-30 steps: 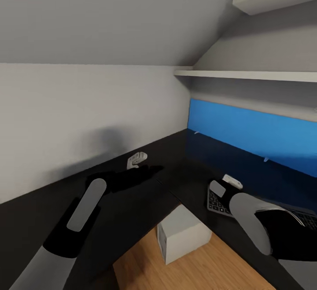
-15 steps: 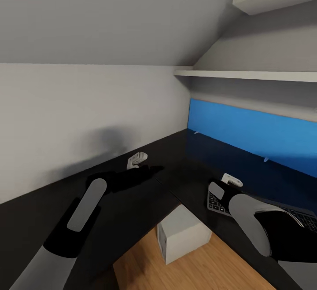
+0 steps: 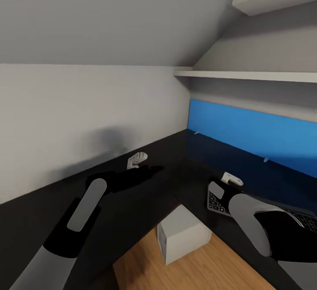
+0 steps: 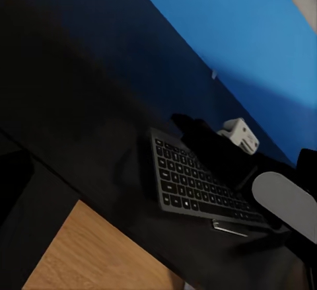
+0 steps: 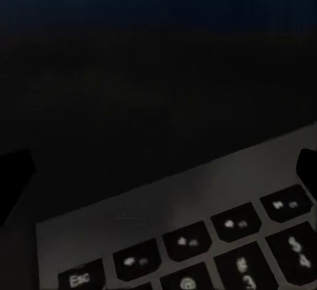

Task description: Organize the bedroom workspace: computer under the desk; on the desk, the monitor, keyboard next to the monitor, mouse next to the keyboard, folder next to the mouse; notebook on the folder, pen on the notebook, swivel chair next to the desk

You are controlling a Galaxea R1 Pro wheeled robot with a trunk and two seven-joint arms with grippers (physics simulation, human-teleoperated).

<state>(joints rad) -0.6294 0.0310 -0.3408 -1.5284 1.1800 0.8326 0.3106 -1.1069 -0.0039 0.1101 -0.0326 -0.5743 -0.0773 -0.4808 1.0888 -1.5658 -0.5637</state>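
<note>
A: What surface fills the scene?

B: A matte black L-shaped desk (image 3: pixel 145 202) in a corner, under sloped pale grey walls. A smooth bright blue back panel (image 3: pixel 255 133) runs along its far edge, with two white shelves (image 3: pixel 246 75) above it.

A: Where is the keyboard?

B: The keyboard (image 4: pixel 198 184) lies flat on the desk near the front edge, on the right-hand stretch. It is slim, with dark grey square keys in a thin silver frame. From the right wrist its top row of keys shows very close, including one marked Esc.

A: And the right end effector?

B: The right end effector (image 3: pixel 229 184) sits over the keyboard's left end, at its far edge. Its dark fingertips sit at either side of the right wrist view, wide apart, so it looks open and holds nothing. Whether it touches the keyboard I cannot tell.

A: The left one?

B: The left end effector (image 3: pixel 143 167) hangs over the left stretch of the desk, well apart from the keyboard. It is dark against the dark top, so I cannot tell whether it is open or closed.

A: Anything under the desk?

B: The computer (image 3: pixel 182 233), a light grey boxy case, stands on the light wood floor (image 3: pixel 193 268) below the inner corner.
</note>
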